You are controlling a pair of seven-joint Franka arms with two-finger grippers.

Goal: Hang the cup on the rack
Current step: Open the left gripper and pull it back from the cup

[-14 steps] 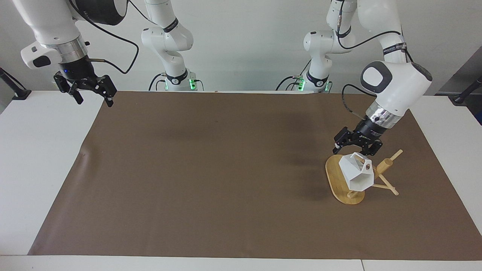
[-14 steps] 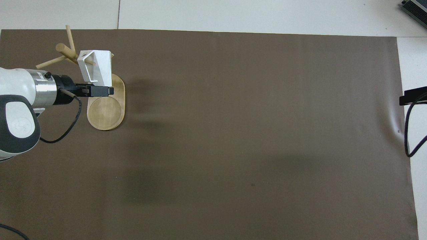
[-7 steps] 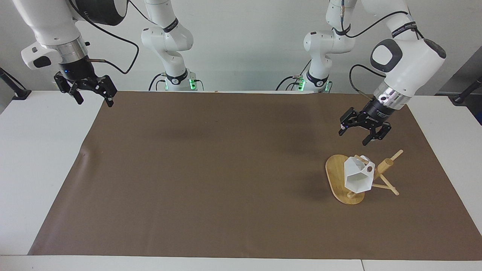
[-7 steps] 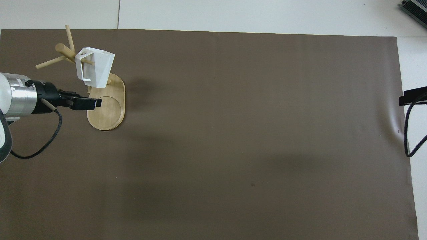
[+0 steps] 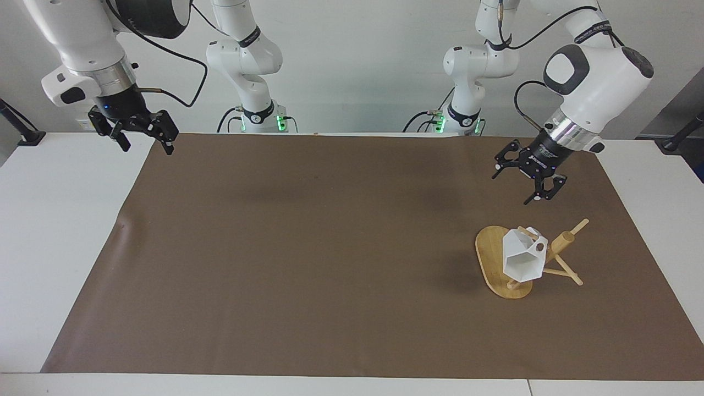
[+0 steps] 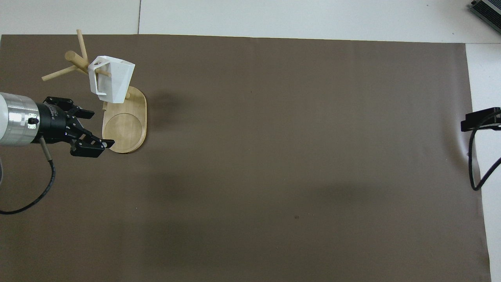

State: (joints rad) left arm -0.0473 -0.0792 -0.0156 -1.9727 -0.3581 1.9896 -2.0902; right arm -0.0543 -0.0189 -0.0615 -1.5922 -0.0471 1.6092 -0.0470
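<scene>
The cup, light, rigid, hangs by its handle on the rack near the table's left-arm edge; both the left gripper and the waiting right gripper are released, empty.

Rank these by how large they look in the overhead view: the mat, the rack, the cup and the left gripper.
1. Mat, by far the largest.
2. Rack, counting base, post and pegs.
3. Left gripper: it hangs open and raised, nearer the camera.
4. Cup.

Both grippers raised, fingers apart
</scene>
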